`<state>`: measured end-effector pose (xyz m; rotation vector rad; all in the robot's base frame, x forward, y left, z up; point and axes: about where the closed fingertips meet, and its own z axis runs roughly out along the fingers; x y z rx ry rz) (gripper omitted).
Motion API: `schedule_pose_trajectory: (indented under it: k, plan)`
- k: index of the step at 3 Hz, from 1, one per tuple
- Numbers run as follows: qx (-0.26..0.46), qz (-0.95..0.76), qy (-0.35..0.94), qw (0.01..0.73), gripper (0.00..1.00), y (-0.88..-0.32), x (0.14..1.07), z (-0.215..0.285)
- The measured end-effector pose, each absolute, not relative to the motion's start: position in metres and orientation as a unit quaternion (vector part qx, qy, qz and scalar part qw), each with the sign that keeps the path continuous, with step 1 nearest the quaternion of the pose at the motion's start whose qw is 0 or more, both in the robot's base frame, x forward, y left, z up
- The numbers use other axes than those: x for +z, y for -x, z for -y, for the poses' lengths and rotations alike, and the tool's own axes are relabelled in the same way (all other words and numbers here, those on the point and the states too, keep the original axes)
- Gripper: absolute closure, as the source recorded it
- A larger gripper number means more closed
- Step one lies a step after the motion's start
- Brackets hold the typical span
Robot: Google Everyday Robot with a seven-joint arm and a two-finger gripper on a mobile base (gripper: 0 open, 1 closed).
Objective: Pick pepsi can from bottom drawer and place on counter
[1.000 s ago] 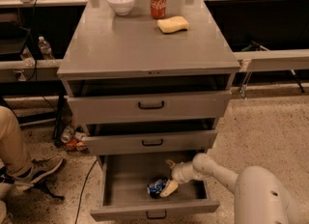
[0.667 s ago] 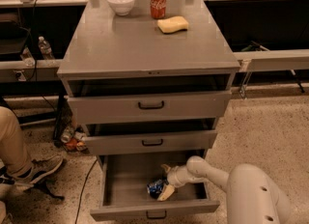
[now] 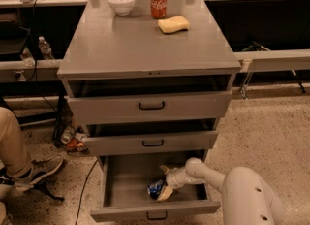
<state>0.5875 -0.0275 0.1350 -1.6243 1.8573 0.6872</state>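
The pepsi can [image 3: 155, 188], blue with silver markings, lies on its side in the open bottom drawer [image 3: 126, 183]. My gripper [image 3: 162, 182] reaches into that drawer from the right. It is open, with one pale finger above the can and the other finger [image 3: 166, 193] right beside it. The fingers bracket the can's right end. The counter [image 3: 145, 44] is the flat grey cabinet top above the three drawers.
On the counter stand a white bowl [image 3: 121, 2], a red Coca-Cola can [image 3: 158, 2] and a yellow sponge [image 3: 173, 24]. The two upper drawers [image 3: 150, 106] are slightly ajar. A seated person's leg and shoe [image 3: 22, 163] are at the left. My arm's white body [image 3: 249, 200] is at the bottom right.
My gripper has moved left inside the bottom drawer, closing in on the pepsi can. The can has stayed in place.
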Motion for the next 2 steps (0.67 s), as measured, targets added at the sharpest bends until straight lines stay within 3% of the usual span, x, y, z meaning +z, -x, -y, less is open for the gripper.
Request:
schedule_pose_trajectory:
  k: [1, 2]
  plan:
    - [0.257, -0.694, 0.608, 0.288, 0.19, -0.5923, 0.1207, 0.0226]
    - [0.245, -0.695, 0.61, 0.292, 0.5, -0.5969, 0.12, 0.0233]
